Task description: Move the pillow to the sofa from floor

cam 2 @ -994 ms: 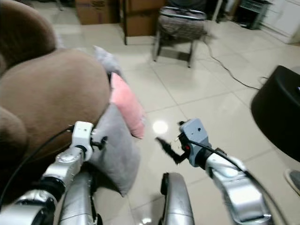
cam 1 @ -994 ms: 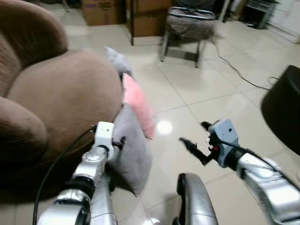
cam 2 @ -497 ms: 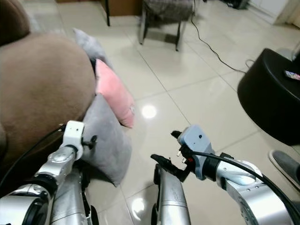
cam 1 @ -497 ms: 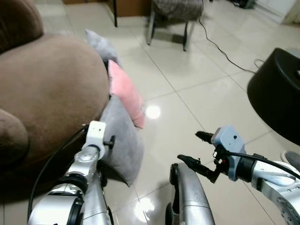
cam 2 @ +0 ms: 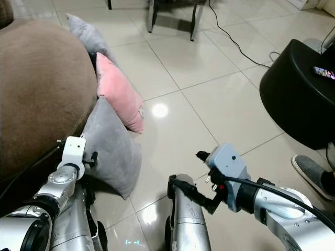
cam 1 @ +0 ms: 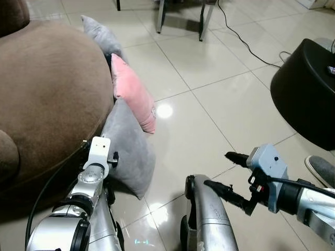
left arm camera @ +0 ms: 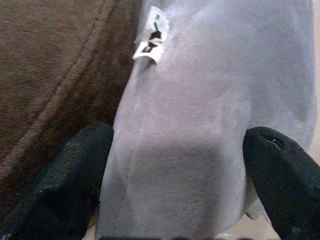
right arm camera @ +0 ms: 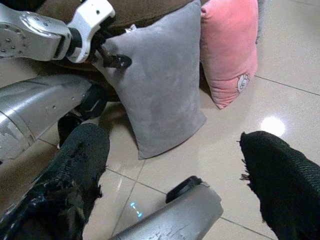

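Note:
A grey pillow [cam 1: 130, 151] stands on its edge on the tiled floor, leaning against the brown sofa [cam 1: 47, 89]. Behind it a pink pillow [cam 1: 133, 94] and another grey pillow [cam 1: 102, 36] lean on the same sofa. My left gripper [left arm camera: 175, 175] is at the near grey pillow's sofa-side edge, open, with one black finger [left arm camera: 75, 170] on each side of the fabric. Its white wrist block [cam 1: 99, 149] shows beside the pillow. My right gripper [cam 1: 217, 169] hangs open and empty over the floor, well to the right of the pillows.
A black round piece of furniture [cam 1: 309, 89] stands at the right, with a person's shoe [cam 1: 322, 170] near it. Chair legs [cam 1: 180, 21] and a cable [cam 1: 246, 42] lie farther back. My own silver leg [cam 1: 204, 214] is below the right gripper. Bare tiles lie between.
The whole view has tilted downward as the camera moved. My left gripper stays at the grey pillow's edge. The right gripper stays open and has shifted a little at about the same height.

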Motion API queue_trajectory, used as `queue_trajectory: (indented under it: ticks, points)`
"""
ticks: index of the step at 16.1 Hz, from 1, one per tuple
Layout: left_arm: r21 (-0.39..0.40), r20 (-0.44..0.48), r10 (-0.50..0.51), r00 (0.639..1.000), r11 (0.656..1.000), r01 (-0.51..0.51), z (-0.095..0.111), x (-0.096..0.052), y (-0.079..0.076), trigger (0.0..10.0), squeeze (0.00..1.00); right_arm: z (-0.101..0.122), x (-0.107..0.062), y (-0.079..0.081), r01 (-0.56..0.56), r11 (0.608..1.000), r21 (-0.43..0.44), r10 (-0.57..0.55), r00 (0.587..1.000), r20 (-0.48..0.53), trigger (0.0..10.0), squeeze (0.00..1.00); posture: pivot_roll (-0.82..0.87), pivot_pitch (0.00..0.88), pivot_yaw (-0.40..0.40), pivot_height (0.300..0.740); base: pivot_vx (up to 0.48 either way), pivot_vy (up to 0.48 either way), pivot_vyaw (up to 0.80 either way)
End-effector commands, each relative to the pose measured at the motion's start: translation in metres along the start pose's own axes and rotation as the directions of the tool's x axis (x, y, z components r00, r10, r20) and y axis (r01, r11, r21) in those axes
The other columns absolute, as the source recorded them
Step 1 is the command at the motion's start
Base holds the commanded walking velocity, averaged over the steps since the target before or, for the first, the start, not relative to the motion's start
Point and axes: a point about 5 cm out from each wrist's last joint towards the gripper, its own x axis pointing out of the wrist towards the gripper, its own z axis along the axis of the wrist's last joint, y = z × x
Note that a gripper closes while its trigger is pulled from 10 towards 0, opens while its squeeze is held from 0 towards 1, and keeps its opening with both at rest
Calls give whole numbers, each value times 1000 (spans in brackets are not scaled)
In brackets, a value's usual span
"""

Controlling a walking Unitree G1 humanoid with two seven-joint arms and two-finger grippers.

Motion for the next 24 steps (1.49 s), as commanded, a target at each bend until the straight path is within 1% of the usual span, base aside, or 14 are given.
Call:
queue_trajectory:
  ticks: [1,2,3,4,7,11,17,21,24]
  points:
    - [-2,-21,-33,999,999,33,-6,-1,-6,7882,0,2,-4,2,-3,1000,-2,3,1000,-7,10000,0,-320,205,-126,527,0,0,0]
    - [-18,-21,-67,998,998,67,-6,-2,-10,2941,0,3,-5,2,-5,1000,2,5,1000,-8,10000,0,-319,216,-127,527,0,0,0]
    - [-37,-17,-93,996,995,92,-6,-2,-13,0,0,3,-5,2,-5,1000,6,5,1000,-9,10000,0,-319,216,-127,527,0,0,0]
    - [-42,-15,-106,994,994,105,-6,-2,-14,0,0,3,-5,2,-5,1000,8,5,1000,-9,10000,0,-319,216,-127,527,0,0,0]
    - [-40,-16,-95,995,995,94,-8,-2,-13,0,0,3,-3,4,-1,1000,16,1,1000,-9,10000,0,-312,204,-124,527,0,0,0]
    - [-37,-12,-108,994,994,107,-8,-3,-14,0,0,6,2,5,-2,1000,20,2,1000,-3,10000,0,-301,200,-116,527,0,0,0]
    - [-39,-12,-142,990,989,142,-12,-5,-26,0,0,8,1,2,11,1000,28,-11,1000,0,10000,0,-295,186,-108,527,0,0,0]
    - [-53,-9,-152,988,987,151,-11,-5,-28,0,0,2,0,-1,27,999,38,-27,1000,-6,10000,0,-278,178,-102,527,0,0,0]
    - [-49,-4,-165,986,985,164,-10,-5,-29,0,0,-1,2,-2,27,998,48,-27,1000,-5,10000,0,-267,169,-100,527,0,0,0]
